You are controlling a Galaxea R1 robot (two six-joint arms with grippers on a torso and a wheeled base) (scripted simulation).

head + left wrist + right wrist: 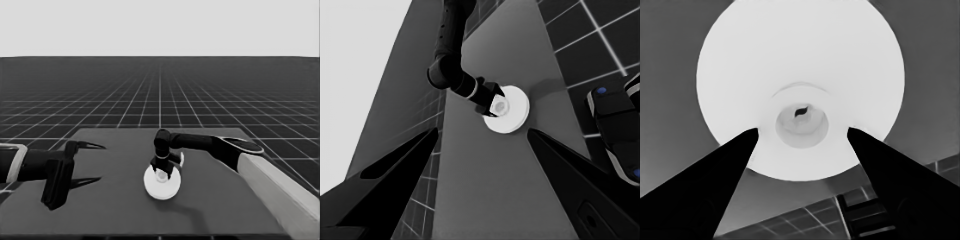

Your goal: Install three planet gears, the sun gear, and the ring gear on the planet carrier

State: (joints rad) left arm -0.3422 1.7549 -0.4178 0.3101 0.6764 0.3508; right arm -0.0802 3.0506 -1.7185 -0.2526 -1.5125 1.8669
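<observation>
While the left gripper point(95, 162) is parked open at the left, the right gripper point(162, 172) is held spread and empty over the larger round part point(161, 185), seemingly to seat it.

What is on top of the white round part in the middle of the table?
The right gripper stands over the round part, its fingers apart around a small raised hub at the centre. Whatever lies beneath the part cannot be seen. The left gripper waits at the table's left end.
</observation>
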